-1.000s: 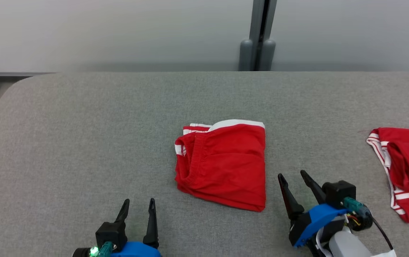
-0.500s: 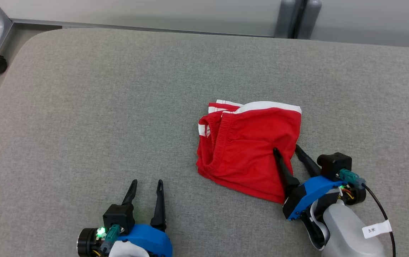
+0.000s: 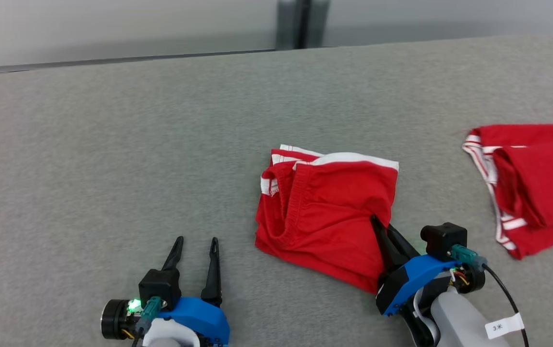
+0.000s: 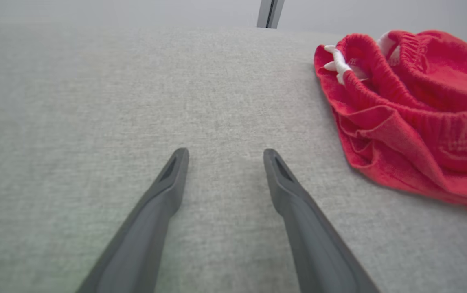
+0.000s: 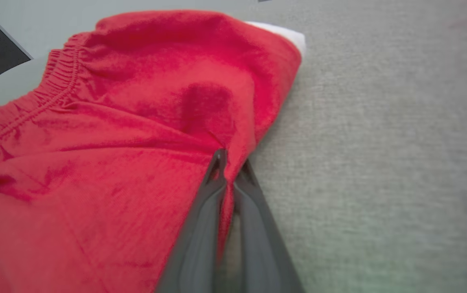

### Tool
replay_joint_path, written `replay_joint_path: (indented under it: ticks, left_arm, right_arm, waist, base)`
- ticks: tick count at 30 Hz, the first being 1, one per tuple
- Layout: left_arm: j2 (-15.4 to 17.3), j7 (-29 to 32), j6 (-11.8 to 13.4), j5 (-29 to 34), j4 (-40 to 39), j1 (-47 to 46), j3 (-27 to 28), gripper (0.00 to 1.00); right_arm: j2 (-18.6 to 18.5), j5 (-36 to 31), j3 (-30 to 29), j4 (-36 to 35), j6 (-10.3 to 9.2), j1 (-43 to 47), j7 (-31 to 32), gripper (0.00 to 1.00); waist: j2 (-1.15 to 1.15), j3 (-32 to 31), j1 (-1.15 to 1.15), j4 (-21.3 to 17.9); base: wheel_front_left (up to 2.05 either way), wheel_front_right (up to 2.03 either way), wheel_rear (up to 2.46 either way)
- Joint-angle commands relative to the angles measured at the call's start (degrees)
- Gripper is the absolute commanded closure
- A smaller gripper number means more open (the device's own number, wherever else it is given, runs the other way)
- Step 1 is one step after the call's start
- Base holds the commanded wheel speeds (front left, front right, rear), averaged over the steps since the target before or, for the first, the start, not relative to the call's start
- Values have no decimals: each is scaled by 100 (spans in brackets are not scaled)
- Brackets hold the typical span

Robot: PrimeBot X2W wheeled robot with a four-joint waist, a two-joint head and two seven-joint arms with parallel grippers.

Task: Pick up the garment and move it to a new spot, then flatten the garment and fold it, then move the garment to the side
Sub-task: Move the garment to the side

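The garment [image 3: 324, 212], red shorts with white trim, lies folded on the grey table [image 3: 112, 154]. My right gripper [image 3: 381, 225] is shut on the garment's right edge. The right wrist view shows the two fingers pinching a ridge of red cloth [image 5: 135, 122] at the right gripper [image 5: 229, 160]. My left gripper [image 3: 196, 241] rests open on the table left of the garment, nothing between its fingers. In the left wrist view the left gripper [image 4: 223, 152] points over bare cloth, with the garment [image 4: 412, 110] to the right.
A second red garment with white stripes [image 3: 536, 183] lies at the table's right side. A grey post [image 3: 300, 24] stands behind the table's far edge. Bare grey table stretches to the left and toward the back.
My right gripper moved onto the garment's right edge and shut on it, bunching the cloth there. The head camera shifted and turned. The left gripper stayed open as it moved.
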Motion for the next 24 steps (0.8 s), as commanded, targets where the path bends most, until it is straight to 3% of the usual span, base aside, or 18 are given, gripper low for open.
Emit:
replay_joint_path:
  ticks: [1, 8, 13, 17, 24]
  left_arm:
    - [-3, -14, -65, 95, 35, -142, -29, 0]
    - [0, -14, -201, 174, 188, -304, -53, 0]
    - [0, -14, -217, 60, 207, -172, -162, 0]
    - [2, -14, -190, 0, 235, -184, -235, 0]
    - [7, -14, -174, -5, 312, -257, -311, 0]
  right_arm:
    - [-93, 13, 24, 71, -15, 291, 30, 100]
    - [-109, 138, 246, -54, -14, 501, 27, 100]
    - [-96, 250, 458, -71, -12, 605, 21, 100]
    - [-156, 280, 600, -94, -10, 550, 17, 100]
    - [-315, 183, 744, -184, -8, 264, 17, 100]
  waist:
    - [0, -327, 0, -638]
    - [0, -428, 0, -1780]
    - [0, -534, 0, -2308]
    - [0, -513, 0, -2495]
    - [0, -396, 0, -2439]
  base:
    - [0, 0, 0]
    - [0, 0, 0]
    - [0, 0, 0]
    - [0, 0, 0]
    - [0, 0, 0]
